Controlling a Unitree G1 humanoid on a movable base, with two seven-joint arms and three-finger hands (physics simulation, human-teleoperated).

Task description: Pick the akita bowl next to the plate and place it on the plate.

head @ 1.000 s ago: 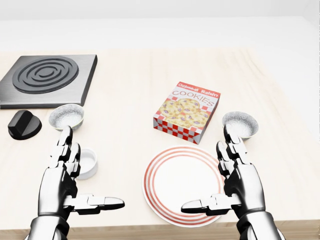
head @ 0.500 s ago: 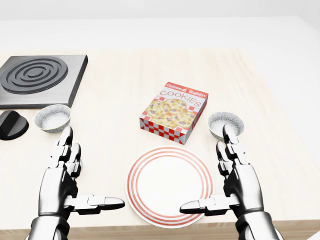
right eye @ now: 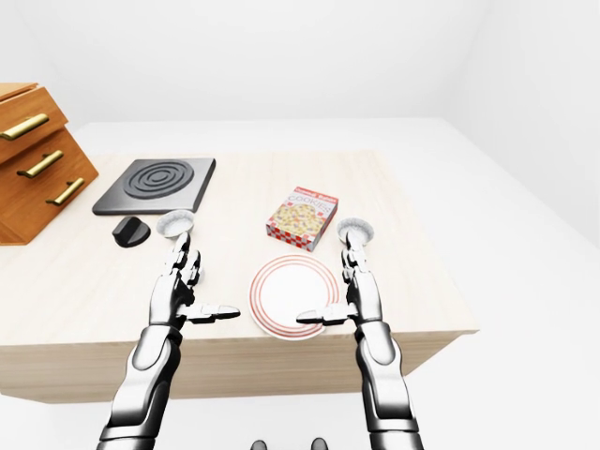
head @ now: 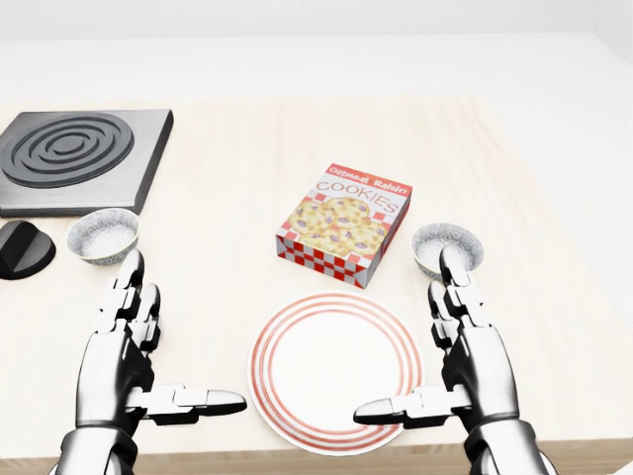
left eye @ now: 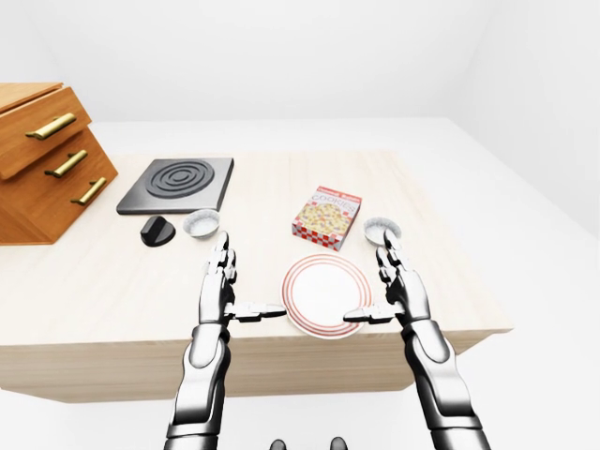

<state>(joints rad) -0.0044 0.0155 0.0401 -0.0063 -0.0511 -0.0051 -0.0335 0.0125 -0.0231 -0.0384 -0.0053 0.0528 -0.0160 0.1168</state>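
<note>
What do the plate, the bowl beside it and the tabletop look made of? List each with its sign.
plate: probably glazed ceramic; smooth white face with thin red rings.
bowl: probably ceramic too; pale grey, finely speckled inside, with a thin rim. A render leaves this open.
tabletop: light wood, matte; faint grain lines run across it.

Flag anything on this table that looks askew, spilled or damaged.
Nothing is spilled or damaged. Only the cookie box lies flat, skewed to the table edge. The akita bowl by the plate and the second bowl at the head view's left sit upright.
</note>
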